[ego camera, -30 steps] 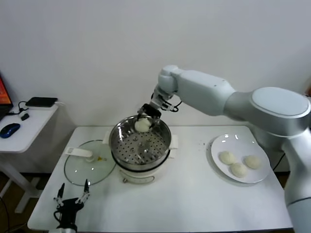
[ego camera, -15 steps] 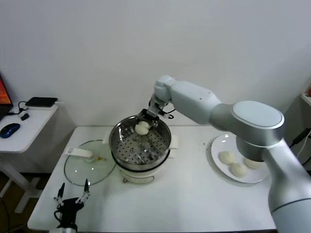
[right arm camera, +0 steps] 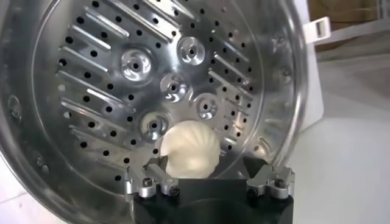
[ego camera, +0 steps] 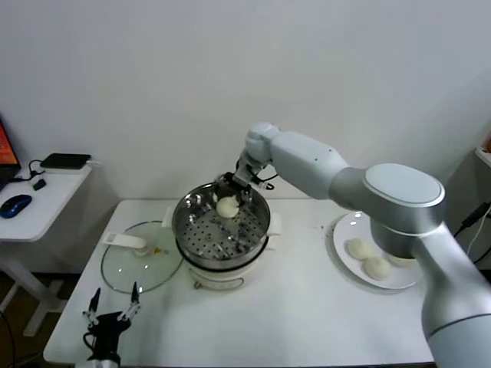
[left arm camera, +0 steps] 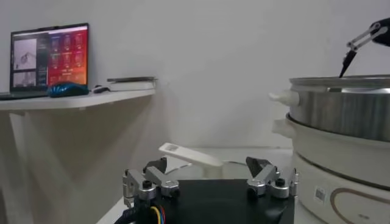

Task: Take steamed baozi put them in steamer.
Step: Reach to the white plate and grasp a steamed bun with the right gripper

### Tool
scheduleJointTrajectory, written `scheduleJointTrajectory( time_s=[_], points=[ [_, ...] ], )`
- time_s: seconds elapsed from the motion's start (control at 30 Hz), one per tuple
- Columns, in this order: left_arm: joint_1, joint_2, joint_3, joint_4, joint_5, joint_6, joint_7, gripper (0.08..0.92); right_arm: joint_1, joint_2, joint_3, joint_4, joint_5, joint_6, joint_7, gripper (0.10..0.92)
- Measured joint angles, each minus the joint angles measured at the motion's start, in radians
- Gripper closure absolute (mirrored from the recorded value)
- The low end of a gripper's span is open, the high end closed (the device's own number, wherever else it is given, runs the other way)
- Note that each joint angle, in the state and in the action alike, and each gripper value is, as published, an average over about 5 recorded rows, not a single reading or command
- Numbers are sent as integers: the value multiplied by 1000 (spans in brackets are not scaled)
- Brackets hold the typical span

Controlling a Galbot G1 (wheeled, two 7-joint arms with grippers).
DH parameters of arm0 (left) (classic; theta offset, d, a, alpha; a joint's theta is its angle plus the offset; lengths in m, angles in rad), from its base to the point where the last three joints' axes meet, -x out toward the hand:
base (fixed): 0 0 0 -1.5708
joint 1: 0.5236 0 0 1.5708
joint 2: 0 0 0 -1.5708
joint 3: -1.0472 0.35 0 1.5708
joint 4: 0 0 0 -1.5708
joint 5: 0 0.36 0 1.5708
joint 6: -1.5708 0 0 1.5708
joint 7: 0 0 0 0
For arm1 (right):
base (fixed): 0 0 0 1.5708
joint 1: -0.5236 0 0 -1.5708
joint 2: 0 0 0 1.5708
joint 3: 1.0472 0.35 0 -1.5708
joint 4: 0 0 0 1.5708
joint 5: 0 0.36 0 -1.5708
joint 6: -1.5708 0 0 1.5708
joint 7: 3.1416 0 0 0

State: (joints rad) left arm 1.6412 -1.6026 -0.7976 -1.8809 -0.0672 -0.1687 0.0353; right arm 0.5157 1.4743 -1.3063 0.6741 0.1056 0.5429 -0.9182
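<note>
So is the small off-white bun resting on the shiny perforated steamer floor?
Touching: the right wrist view shows the bun sitting on the perforated floor.

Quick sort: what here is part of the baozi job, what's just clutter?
Job: baozi in steamer; steamer; three baozi on plate; plate; right gripper.
Clutter: glass lid; mouse; side desk; left gripper, parked.

Shiny silver steamer [ego camera: 221,226] with a dotted hole pattern, on a white pot base [ego camera: 222,274]; off-white bun [right arm camera: 189,148] inside; white plate [ego camera: 349,254]; the table [ego camera: 307,307] looks white
</note>
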Motion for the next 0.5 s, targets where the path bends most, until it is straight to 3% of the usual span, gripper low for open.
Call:
scheduleJointTrajectory(
  time_s=[0.27,0.5],
  points=[
    [9,-1,-1,-9,0,1,0,177,157,-135,-155,123,281,-185,-36,203],
    [9,1,5,-9,0,1,0,177,250,-291,-292,230,443,-394,-37,203]
  ],
)
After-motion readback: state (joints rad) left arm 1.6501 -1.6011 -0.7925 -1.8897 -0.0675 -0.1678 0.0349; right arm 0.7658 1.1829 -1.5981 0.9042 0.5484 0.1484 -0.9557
